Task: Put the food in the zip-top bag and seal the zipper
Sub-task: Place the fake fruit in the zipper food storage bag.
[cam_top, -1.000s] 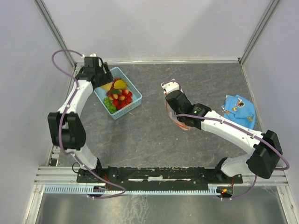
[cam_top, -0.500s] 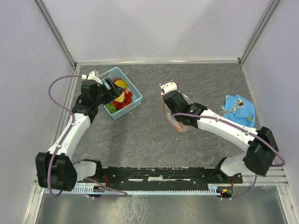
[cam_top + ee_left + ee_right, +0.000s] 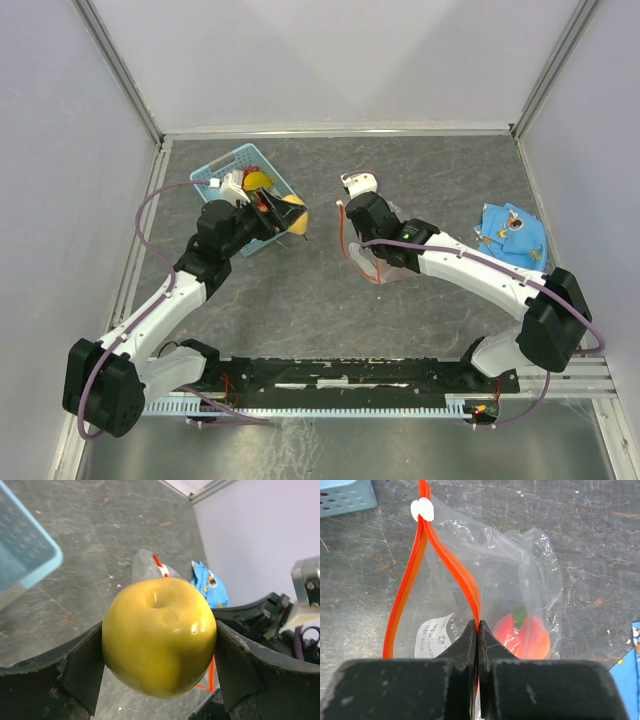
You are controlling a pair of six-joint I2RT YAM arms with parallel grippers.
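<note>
- Along the near edge of the worktop (image 3: 330, 310): both arm bases, side by side.
- Left gripper (image 3: 160, 652): grasps a yellow fruit (image 3: 159, 635), one finger pressed on each side, jaws set wide around it.
- Same fruit from above: raised over bare worktop left of the middle, just beside the right corner of the basket (image 3: 212, 176), between basket and bag.
- Right gripper (image 3: 478, 630): clenched tight on one lip of the red-orange strip (image 3: 407, 580) along the mouth of the bag (image 3: 530, 565).
- Bag: clear and crinkly, lying a little right of the worktop's middle, mouth gaping, the two lips of the strip spread apart and meeting at a white slider (image 3: 422, 510) at the far end.
- Inside the bag: an orange fruit (image 3: 525, 637) with a green top, just beside the pinched lip, and a white paper label (image 3: 436, 636).
- Basket: light blue, toward the far left corner, partly hidden by the left arm, a yellow piece showing inside.
- Blue cloth (image 3: 512, 232): near the right edge, well apart from the bag.
</note>
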